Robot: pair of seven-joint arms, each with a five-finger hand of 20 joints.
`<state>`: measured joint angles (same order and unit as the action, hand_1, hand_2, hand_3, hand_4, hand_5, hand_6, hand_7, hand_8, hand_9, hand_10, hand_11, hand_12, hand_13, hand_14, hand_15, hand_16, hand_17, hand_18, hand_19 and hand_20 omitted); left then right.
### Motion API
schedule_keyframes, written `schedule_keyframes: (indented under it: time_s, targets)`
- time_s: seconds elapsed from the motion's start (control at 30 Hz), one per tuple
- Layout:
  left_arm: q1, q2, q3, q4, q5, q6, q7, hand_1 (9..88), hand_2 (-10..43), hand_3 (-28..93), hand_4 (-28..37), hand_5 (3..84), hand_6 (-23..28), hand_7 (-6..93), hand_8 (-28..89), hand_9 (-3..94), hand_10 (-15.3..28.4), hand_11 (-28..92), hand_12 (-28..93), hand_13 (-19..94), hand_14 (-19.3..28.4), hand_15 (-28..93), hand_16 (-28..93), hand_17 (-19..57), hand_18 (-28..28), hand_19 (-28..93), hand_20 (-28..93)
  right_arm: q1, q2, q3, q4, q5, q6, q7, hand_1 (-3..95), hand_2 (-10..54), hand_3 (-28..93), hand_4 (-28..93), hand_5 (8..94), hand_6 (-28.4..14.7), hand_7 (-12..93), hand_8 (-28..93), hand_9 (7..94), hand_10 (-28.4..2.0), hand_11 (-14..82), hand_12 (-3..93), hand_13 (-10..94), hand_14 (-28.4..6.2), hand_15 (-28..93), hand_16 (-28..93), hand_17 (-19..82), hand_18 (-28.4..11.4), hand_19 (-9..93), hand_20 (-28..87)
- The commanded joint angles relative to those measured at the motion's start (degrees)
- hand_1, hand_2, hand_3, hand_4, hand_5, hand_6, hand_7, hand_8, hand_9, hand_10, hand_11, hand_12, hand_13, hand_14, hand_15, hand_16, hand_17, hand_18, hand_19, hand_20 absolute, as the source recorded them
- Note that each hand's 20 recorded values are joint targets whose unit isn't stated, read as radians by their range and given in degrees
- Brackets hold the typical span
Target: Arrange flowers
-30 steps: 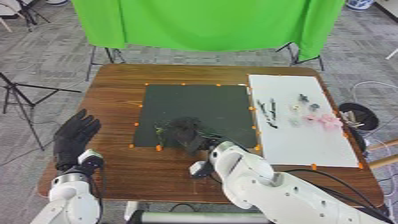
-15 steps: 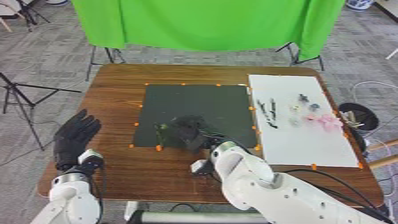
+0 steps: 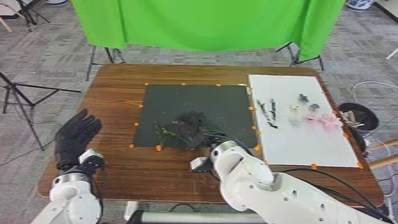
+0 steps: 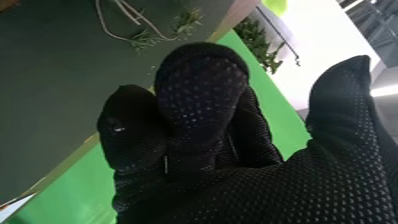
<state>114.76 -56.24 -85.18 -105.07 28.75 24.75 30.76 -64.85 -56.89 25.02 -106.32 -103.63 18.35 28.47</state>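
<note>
Yours: R hand (image 3: 190,128), thumb apart from fingers, over dk. mat (image 3: 191,100), nr. green sprigs (image 4: 188,21), prob. several; L hand (image 3: 77,134), fingers straight.

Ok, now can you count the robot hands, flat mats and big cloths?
Left hand and right hand, in black fabric gloves: 2
Dark green rectangular mat and white rectangular mat: 2
Bright green cloth: 1
Total: 5

Left hand (image 3: 75,139) open, right hand (image 3: 189,131) with thumb apart from fingers.
</note>
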Motion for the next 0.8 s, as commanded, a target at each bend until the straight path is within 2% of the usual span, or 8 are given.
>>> schedule_keyframes:
  time_s: [0.03, 0.17, 0.3, 0.33, 0.5, 0.8]
  targets:
    - [0.4, -0.45, -0.08, -0.05, -0.24, -0.55, 0.03, 35.4, 5.4, 71, -18.6, 50.5, 5.1, 16.3, -8, 49.6, 14.7, 23, 10, 45, 16.4, 24, -3, 22.5, 15.1, 23, 27, 0.1, 0.0, 0.8, -0.6, 6.7, 0.4, -5.9, 21.1, 14.5, 62, -15, 47.1, -5.6, 9, -6, 55.8, -16.0, 6.4, 5.5, 94, -5.7, 57, 17, 71, -12.7, 93, 36]
    - [0.5, -0.55, -0.18, -0.11, -0.24, -0.48, -0.05, 35.3, 5.5, 71, -18.6, 50.5, 5.1, 16.3, -8, 49.5, 14.7, 23, 10, 45, 16.5, 24, -3, 22.4, 15.1, 23, 27, -0.1, 0.0, 1.9, -0.2, 8.7, -4.1, -9.1, 21.0, 14.3, 62, -15, 46.4, -4.9, 9, -6, 55.3, -14.4, 6.4, 5.8, 94, -5.6, 56, 17, 70, -12.9, 93, 36]
    - [0.6, -0.61, -0.07, -0.17, -0.55, -0.28, 0.25, 35.4, 5.5, 71, -18.6, 50.5, 5.1, 16.3, -8, 49.6, 14.7, 23, 10, 45, 16.5, 24, -3, 22.4, 15.1, 23, 27, 3.3, 0.4, 0.3, 1.9, 8.2, -10.1, -10.7, 20.0, 14.3, 63, -16, 44.4, -4.1, 8, -6, 49.6, -13.6, 5.3, 5.5, 94, -5.8, 54, 18, 68, -13.2, 93, 36]
    - [0.1, -0.62, 0.20, 0.09, -0.41, -0.46, 0.06, 35.3, 5.5, 71, -18.6, 50.6, 5.1, 16.3, -8, 49.6, 14.7, 23, 10, 45, 16.5, 24, -3, 22.4, 15.1, 23, 27, 4.1, 0.4, -0.3, 2.4, 7.7, -10.1, -10.1, 19.9, 14.3, 63, -16, 44.1, -4.0, 8, -6, 48.4, -13.8, 5.1, 5.4, 94, -5.8, 54, 19, 68, -13.3, 93, 37]
    - [-0.5, -0.60, 0.50, 0.30, -0.30, -0.69, -0.01, 35.4, 5.5, 71, -18.6, 50.6, 5.1, 16.3, -8, 49.6, 14.6, 23, 10, 45, 16.5, 24, -3, 22.4, 15.1, 23, 27, 7.6, 0.3, -1.8, 4.4, 7.3, -11.5, -8.4, 19.6, 14.2, 63, -16, 43.3, -3.8, 8, -6, 45.8, -13.6, 4.8, 5.2, 94, -6.0, 52, 21, 67, -13.9, 93, 37]
    - [-0.3, -0.62, 0.48, 0.21, -0.45, -0.57, 0.10, 35.3, 5.5, 71, -18.6, 50.6, 5.2, 16.3, -8, 49.6, 14.7, 23, 10, 45, 16.5, 24, -3, 22.4, 15.1, 23, 27, 9.6, -0.3, -1.9, 6.4, 7.6, -9.9, -7.7, 19.5, 14.3, 63, -16, 43.3, -3.8, 8, -6, 45.8, -13.6, 4.9, 5.0, 94, -6.0, 52, 22, 67, -13.8, 93, 37]
